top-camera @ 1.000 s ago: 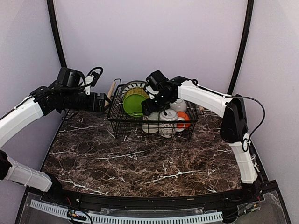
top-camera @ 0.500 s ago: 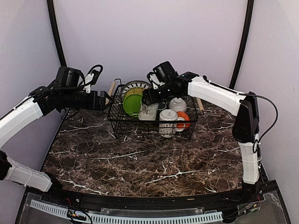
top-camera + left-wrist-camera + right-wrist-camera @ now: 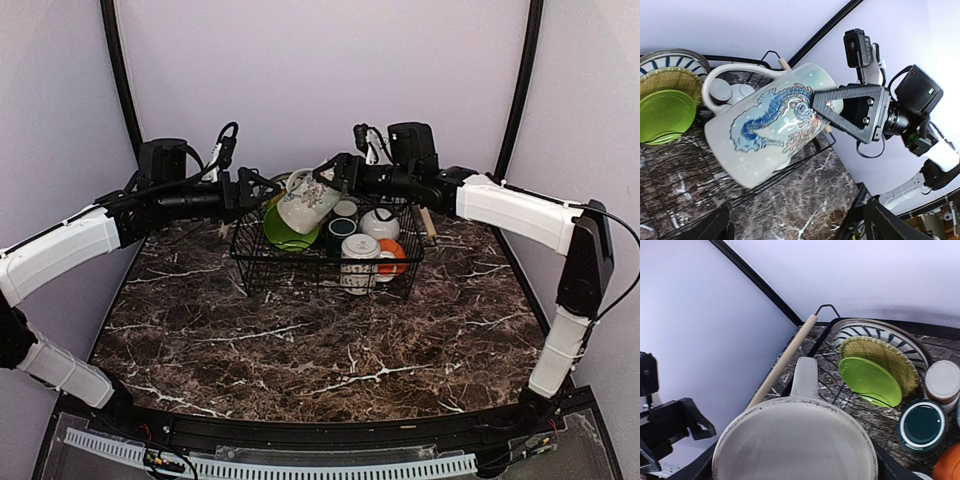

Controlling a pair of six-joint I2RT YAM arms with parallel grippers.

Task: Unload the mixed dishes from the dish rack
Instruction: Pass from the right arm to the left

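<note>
A pale mug with a blue seahorse print hangs tilted above the left half of the black wire dish rack. My right gripper is shut on it near the base; one black finger lies across its side. The mug's base fills the lower middle of the right wrist view and hides those fingers. My left gripper stands open just left of the mug's mouth, apart from it. In the rack stand a lime-green plate, a dark green mug, another pale mug and an orange bowl.
Behind the lime-green plate lean a yellow plate and a blue-striped grey plate. A wooden rod handle runs along the rack's left side. Dark marble table lies in front; pale walls close in behind and at both sides.
My right arm has lifted the seahorse mug out of the rack, almost straight up. My left arm has swung right until its open gripper is beside the mug.
</note>
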